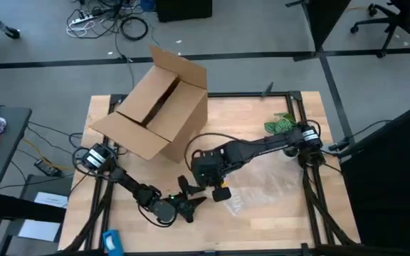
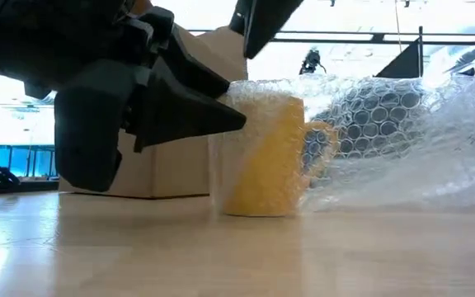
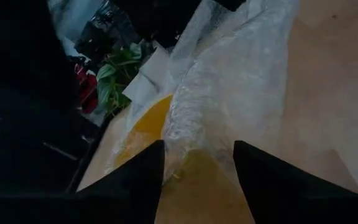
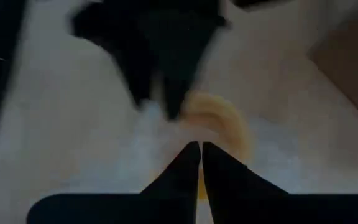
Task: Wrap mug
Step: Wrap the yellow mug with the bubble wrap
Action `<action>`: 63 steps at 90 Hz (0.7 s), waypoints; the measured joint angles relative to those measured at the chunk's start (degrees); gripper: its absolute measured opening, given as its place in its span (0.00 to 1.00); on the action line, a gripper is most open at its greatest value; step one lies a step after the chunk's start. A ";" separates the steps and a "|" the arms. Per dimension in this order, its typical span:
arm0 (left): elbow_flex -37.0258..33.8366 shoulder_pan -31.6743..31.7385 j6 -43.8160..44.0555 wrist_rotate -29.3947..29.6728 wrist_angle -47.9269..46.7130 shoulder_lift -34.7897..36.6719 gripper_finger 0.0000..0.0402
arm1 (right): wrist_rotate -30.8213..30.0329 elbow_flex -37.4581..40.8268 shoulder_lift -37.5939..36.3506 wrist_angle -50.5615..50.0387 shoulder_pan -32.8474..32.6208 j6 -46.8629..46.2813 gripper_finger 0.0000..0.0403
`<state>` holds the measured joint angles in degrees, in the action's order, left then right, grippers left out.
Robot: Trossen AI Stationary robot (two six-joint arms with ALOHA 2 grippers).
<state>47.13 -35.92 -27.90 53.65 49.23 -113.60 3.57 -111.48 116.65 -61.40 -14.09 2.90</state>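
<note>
The yellow mug (image 2: pixel 262 161) stands upright on the table, its handle (image 2: pixel 324 140) toward the table's right. A sheet of bubble wrap (image 2: pixel 402 140) covers its top and sides and spreads over the table to the right (image 1: pixel 262 188). My left gripper (image 3: pixel 197 171) is open, level at the mug's left, with a finger on either side of the wrapped mug (image 3: pixel 191 124). My right gripper (image 4: pixel 201 155) is shut, pointing down just above the mug (image 1: pixel 221 192). My left gripper comes level from the table's left. The tip of one finger (image 2: pixel 236 121) lies against the bubble wrap over the mug's side (image 2: pixel 250 136). Whether the other finger touches, I cannot tell. My right gripper hangs shut over the mug's top; whether it touches the wrap, I cannot tell.
An open cardboard box (image 1: pixel 159 107) stands upright at the far left of the table. A green plant (image 1: pixel 282 122) sits by the right arm's base. A blue thing (image 1: pixel 112 240) lies at the near left edge. Bare wood (image 2: pixel 237 256) shows in front of the mug.
</note>
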 joint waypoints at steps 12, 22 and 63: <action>-0.04 -0.04 0.08 1.14 -0.20 0.36 0.44 | 6.92 3.30 2.79 3.32 -0.25 0.58 0.00; -0.11 -0.81 0.28 2.59 -0.28 0.56 0.44 | 5.96 5.89 4.65 5.58 0.33 0.58 0.00; -0.20 -0.28 10.64 -0.35 -5.11 5.13 0.44 | 9.52 13.40 5.70 16.41 4.71 1.17 0.00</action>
<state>46.93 -36.20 -17.26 53.31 44.12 -108.47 13.09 -98.08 122.35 -44.99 -9.37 4.07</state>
